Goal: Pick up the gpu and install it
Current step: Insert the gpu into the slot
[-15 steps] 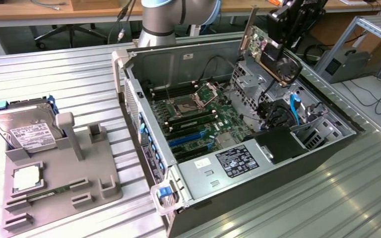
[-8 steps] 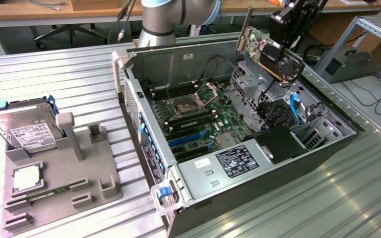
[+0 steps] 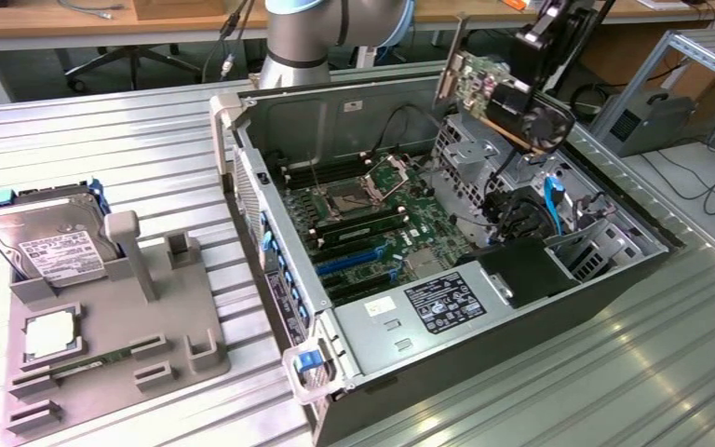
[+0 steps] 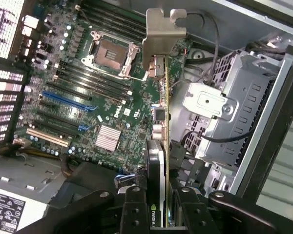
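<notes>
Green-boarded, flat and black-shrouded, the gpu [image 3: 484, 80] with its pale bent metal bracket [image 4: 163, 34] hangs above the motherboard [image 4: 112, 112]. The tool [image 4: 159, 207] clamps the end opposite the bracket, partly closed.

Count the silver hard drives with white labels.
1. The silver hard drive sits in the grey plastic holder at the exterior view's left; others may be hidden inside the open computer case.

Arm reaching over, end effector gripping

The arm [image 3: 314, 33] stands upright at the back, its wrist held high toward the exterior view's right. The end effector [image 4: 160, 207] points downward, its fingers [image 4: 135, 207] clamped on the gpu [image 4: 162, 97].
</notes>
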`<state>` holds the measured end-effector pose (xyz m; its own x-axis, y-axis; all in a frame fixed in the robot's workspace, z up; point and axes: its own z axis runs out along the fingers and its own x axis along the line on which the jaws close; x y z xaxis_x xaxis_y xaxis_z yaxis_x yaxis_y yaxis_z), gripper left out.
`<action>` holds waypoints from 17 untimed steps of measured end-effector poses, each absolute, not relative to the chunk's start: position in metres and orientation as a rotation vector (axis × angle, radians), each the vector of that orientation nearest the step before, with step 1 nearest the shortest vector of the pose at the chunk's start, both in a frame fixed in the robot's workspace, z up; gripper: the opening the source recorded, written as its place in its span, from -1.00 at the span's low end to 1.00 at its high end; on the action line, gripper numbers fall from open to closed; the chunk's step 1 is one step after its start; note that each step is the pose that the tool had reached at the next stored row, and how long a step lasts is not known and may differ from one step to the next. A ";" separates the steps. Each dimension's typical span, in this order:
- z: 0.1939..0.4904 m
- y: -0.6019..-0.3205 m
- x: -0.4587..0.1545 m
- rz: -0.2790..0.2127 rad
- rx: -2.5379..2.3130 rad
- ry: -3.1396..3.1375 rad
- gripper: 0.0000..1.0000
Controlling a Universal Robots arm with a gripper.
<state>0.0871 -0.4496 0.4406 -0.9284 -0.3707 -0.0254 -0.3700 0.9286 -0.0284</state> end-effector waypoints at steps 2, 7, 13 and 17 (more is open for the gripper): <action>0.441 -0.450 0.087 -0.036 -0.642 3.044 -0.46; 0.441 -0.450 0.087 -0.034 -0.803 3.004 -0.46; 0.441 -0.450 0.087 -0.032 -0.989 2.947 -0.46; 0.440 -0.450 0.087 -0.030 -1.123 2.898 -0.46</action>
